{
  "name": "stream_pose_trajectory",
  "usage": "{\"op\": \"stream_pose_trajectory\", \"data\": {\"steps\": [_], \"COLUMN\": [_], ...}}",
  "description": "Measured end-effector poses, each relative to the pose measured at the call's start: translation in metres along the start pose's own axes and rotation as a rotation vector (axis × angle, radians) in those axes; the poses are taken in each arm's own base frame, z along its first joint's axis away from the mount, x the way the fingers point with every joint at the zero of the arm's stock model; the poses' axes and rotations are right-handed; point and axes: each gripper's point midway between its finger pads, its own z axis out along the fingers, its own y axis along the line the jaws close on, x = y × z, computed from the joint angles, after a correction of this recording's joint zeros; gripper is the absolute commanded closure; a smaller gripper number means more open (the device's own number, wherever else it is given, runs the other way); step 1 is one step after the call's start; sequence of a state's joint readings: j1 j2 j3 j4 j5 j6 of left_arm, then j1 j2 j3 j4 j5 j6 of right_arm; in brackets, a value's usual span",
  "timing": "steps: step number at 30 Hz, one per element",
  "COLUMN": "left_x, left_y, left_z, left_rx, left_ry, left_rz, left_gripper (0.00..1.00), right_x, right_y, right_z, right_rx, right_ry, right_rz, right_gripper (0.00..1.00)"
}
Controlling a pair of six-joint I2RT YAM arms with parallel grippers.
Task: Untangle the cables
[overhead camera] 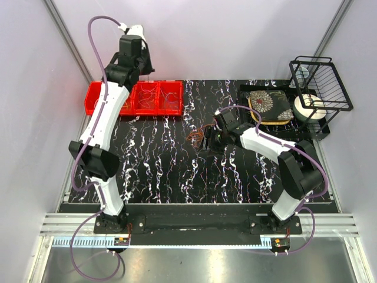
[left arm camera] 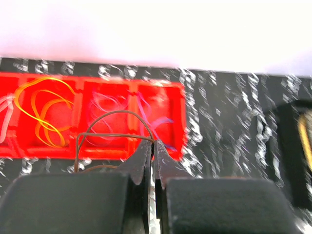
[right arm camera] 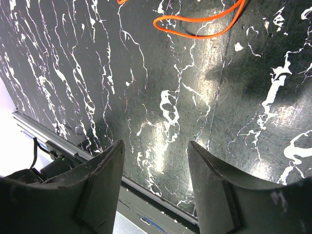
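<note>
At the red bins (left arm camera: 179, 122), our left end effector (left arm camera: 152, 146) pinches a brown cable (left arm camera: 112, 113) loop. Right of the bins, our right end effector (right arm camera: 156, 151) hangs wide, with the orange cable (right arm camera: 195, 20) on the tabletop (right arm camera: 146, 73) just beyond.

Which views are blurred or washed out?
Left wrist: motion-blurred, wall behind the red bins blown out white, though the dark cable in the left gripper is readable. Right wrist: sharp, glare streak on the marbled tabletop near the orange cable. Top external: sharp, evenly lit.
</note>
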State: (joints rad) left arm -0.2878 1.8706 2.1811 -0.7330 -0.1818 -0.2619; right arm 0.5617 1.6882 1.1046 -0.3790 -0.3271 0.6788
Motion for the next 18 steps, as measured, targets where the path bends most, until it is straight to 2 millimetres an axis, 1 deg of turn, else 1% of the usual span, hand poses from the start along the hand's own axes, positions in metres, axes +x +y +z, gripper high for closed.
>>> {"op": "stream_pose_trajectory", "data": {"steps": [3, 5, 9, 10, 14, 18], "left_x": [-0.005, -0.008, -0.013, -0.015, -0.010, 0.005], "left_y": [0.020, 0.030, 0.040, 0.039, 0.047, 0.054], "left_z": [0.021, 0.035, 0.061, 0.069, 0.101, 0.132], "left_rx": [-0.025, -0.027, 0.011, 0.039, 0.111, 0.178], "left_ry": [-0.022, -0.044, -0.090, -0.104, -0.121, -0.114], "left_rz": [0.012, 0.035, 0.062, 0.064, 0.068, 0.100], "left_gripper": [1.00, 1.00, 1.00, 1.00, 1.00, 1.00], "right_x": [0.000, 0.000, 0.000, 0.000, 0.000, 0.001], "right_y": [0.000, 0.000, 0.000, 0.000, 0.000, -0.001], "right_z": [0.000, 0.000, 0.000, 0.000, 0.000, 0.000], "right_rx": [0.000, 0.000, 0.000, 0.000, 0.000, 0.003], "right_ry": [0.000, 0.000, 0.000, 0.000, 0.000, 0.002], "right_rz": [0.000, 0.000, 0.000, 0.000, 0.000, 0.000], "right_gripper": [0.40, 0.39, 0.39, 0.40, 0.39, 0.40]}}
